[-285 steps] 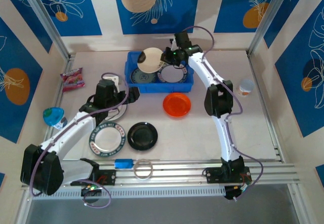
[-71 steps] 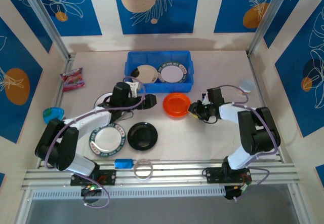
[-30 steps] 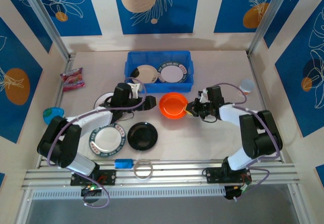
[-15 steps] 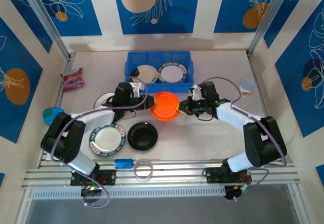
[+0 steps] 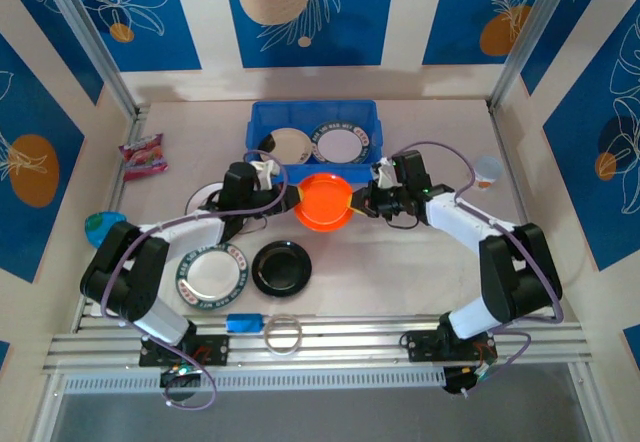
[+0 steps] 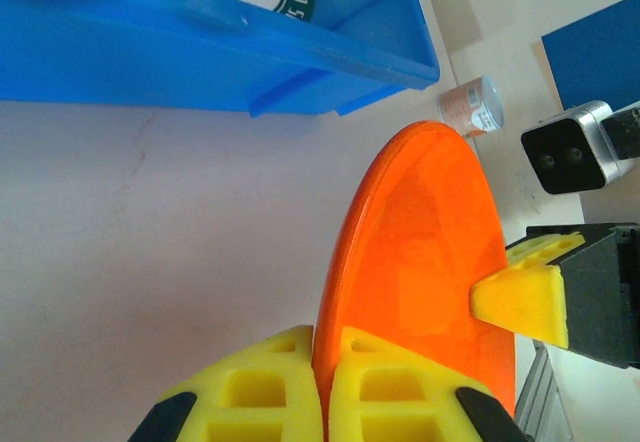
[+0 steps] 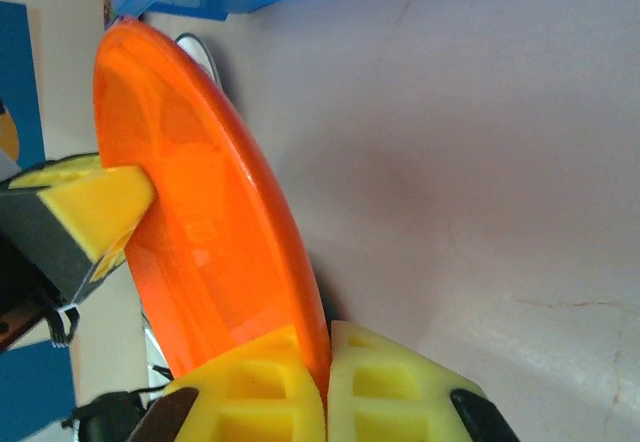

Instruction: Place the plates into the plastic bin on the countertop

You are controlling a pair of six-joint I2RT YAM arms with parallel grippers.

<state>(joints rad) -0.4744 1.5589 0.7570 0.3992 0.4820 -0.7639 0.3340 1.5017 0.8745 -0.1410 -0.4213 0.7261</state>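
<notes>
An orange plate [image 5: 323, 202] hangs tilted above the countertop [image 5: 400, 262], just in front of the plastic bin [image 5: 313, 107]. My left gripper [image 5: 293, 200] is shut on its left rim and my right gripper [image 5: 357, 205] is shut on its right rim. In the left wrist view the orange plate [image 6: 420, 252] runs up from my left gripper [image 6: 325, 362]. In the right wrist view the plate [image 7: 200, 212] is pinched by my right gripper [image 7: 325, 362]. The bin holds a cream plate [image 5: 282, 144] and a patterned-rim plate [image 5: 343, 145].
A patterned plate [image 5: 210, 270], a black plate [image 5: 281, 267] and a white plate [image 5: 205, 200] under my left arm lie on the countertop. A blue lid [image 5: 245, 322] and a clear ring [image 5: 283, 333] sit by the rail. A cup [image 5: 487, 170] stands at the right.
My right gripper carried the orange plate left and up off the countertop toward the bin front. My left gripper closed on the plate's opposite rim.
</notes>
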